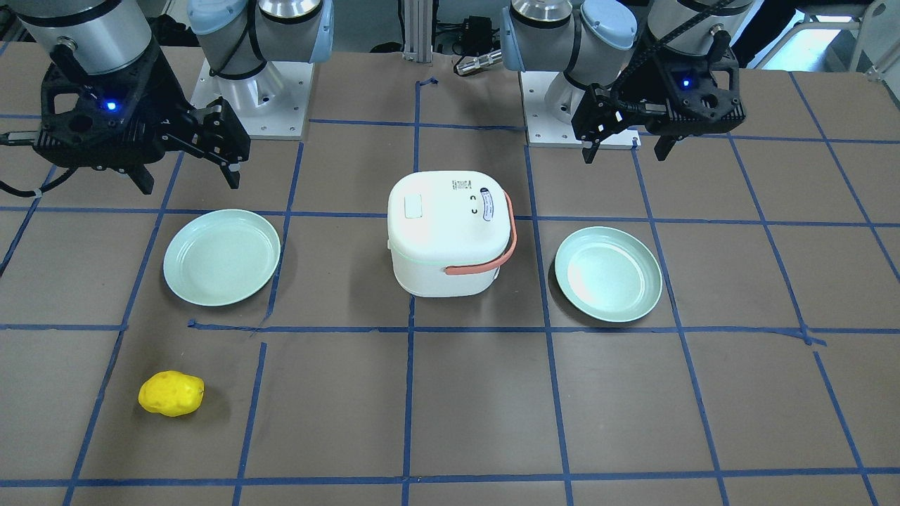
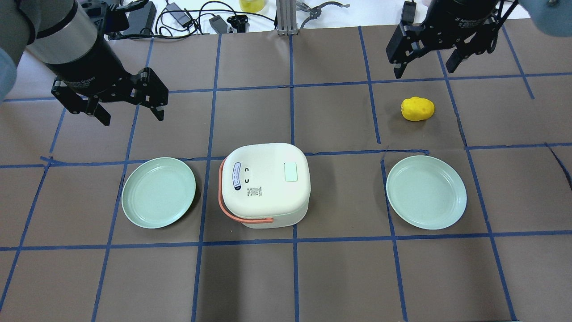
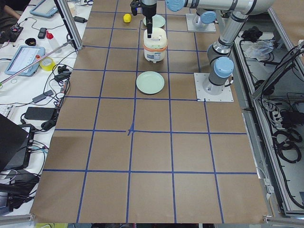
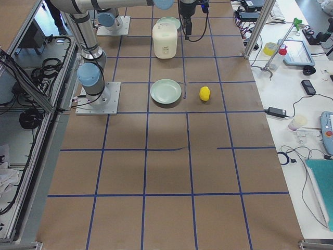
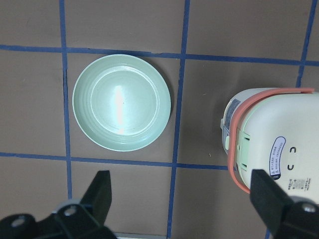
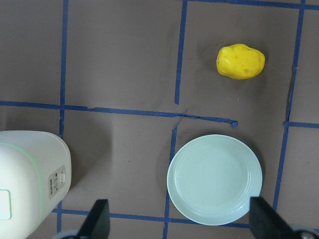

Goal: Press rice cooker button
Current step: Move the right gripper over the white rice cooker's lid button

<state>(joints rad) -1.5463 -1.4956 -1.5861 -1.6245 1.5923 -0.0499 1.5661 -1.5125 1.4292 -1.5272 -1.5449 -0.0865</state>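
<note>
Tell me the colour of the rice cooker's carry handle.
Salmon-orange handle, clearest in the overhead exterior view.

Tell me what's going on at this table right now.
Nothing is being handled yet. The white rice cooker sits closed mid-table, flanked by the left green plate and the right green plate, with a yellow potato beyond the right one. The left gripper and right gripper both hang open, clear of the cooker, so the rectangular button on its lid is untouched.
</note>
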